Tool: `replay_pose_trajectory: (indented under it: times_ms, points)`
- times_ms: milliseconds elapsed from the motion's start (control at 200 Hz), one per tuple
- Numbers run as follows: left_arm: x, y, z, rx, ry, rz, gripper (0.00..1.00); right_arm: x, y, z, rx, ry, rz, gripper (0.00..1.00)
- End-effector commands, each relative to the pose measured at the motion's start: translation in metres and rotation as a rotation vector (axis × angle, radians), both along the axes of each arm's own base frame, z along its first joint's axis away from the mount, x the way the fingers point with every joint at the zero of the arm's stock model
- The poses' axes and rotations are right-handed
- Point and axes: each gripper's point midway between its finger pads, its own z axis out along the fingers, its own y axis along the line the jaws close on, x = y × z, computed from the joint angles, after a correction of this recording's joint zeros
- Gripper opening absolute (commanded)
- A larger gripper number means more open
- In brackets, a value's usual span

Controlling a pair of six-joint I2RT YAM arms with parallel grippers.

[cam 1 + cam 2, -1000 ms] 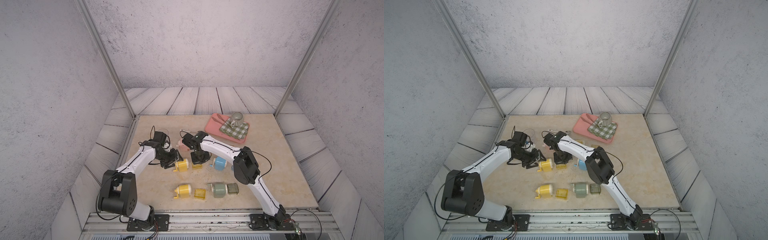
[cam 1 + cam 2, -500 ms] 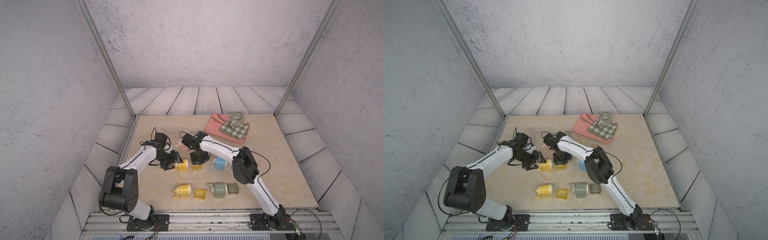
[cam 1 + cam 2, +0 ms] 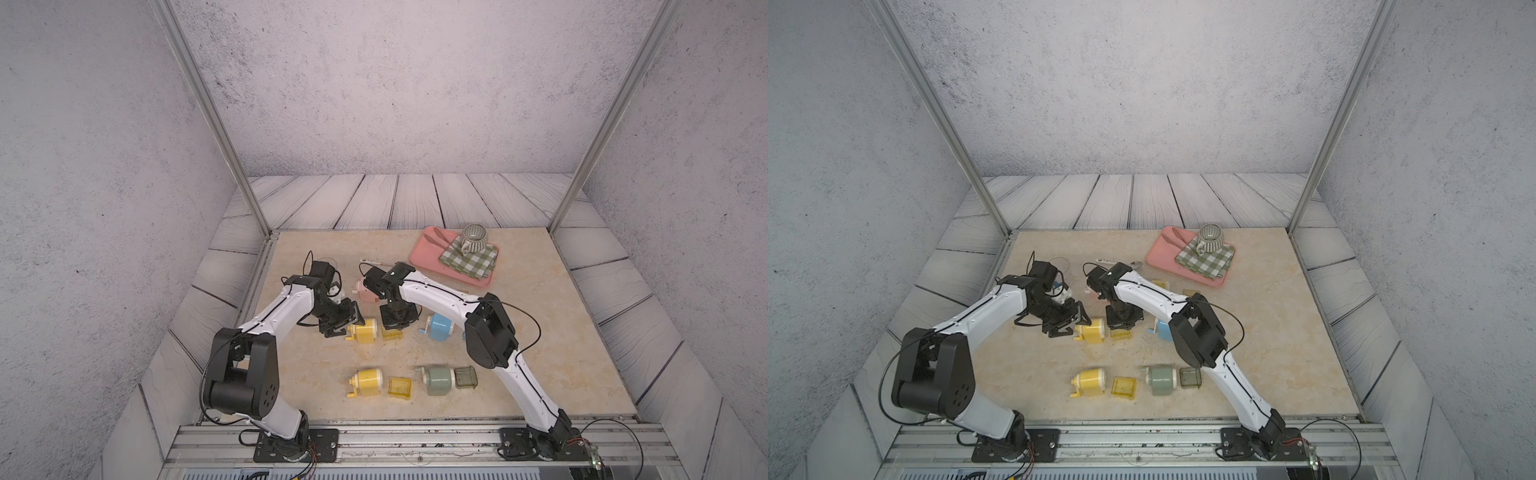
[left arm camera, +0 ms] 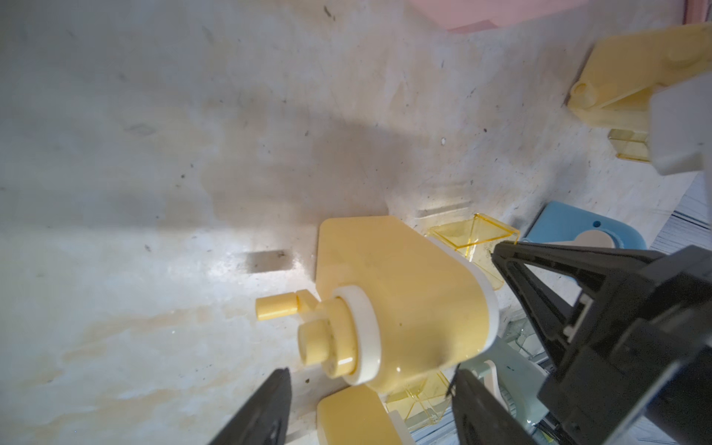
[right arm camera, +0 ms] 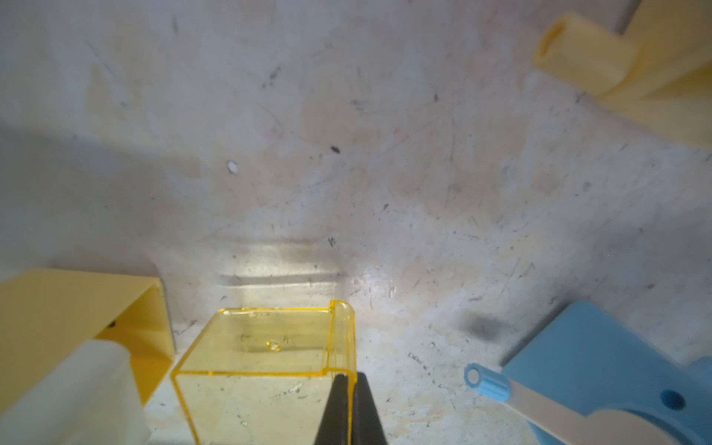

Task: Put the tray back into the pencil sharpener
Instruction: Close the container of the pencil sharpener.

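Left end effector (image 4: 371,373) opened wider beside yellow sharpener (image 4: 404,293), right end effector (image 5: 348,381) pinching yellow tray (image 5: 262,346) wall

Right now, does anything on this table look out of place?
Yes: several trays are pulled out. The right gripper pinches a yellow tray beside the yellow sharpener; nearer the front, a second yellow tray and a dark tray lie loose.

Yellow pencil sharpener (image 3: 365,331) with a white band, see-through yellow tray (image 5: 266,346) right beside it. Past that, a blue sharpener (image 3: 440,327). Far behind: pink platter (image 3: 420,257), green-and-white checked cloth (image 3: 469,261), striped green cup (image 3: 473,237). Marbled beige tabletop (image 3: 573,353).
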Motion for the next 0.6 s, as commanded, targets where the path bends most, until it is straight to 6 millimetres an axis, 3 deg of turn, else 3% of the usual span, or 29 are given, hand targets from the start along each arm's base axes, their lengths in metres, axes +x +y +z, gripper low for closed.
replay_pose_trajectory:
  times_ms: [0, 595]
  points:
    - [0.0036, 0.0021, 0.0012, 0.006, -0.007, -0.027, 0.70, -0.0025, 0.0013, -0.0051, -0.012, 0.019, 0.012, 0.00]
    - [0.0076, -0.0016, 0.0021, -0.007, -0.024, -0.071, 0.63, -0.0066, 0.0029, -0.0049, -0.003, 0.037, -0.004, 0.00]
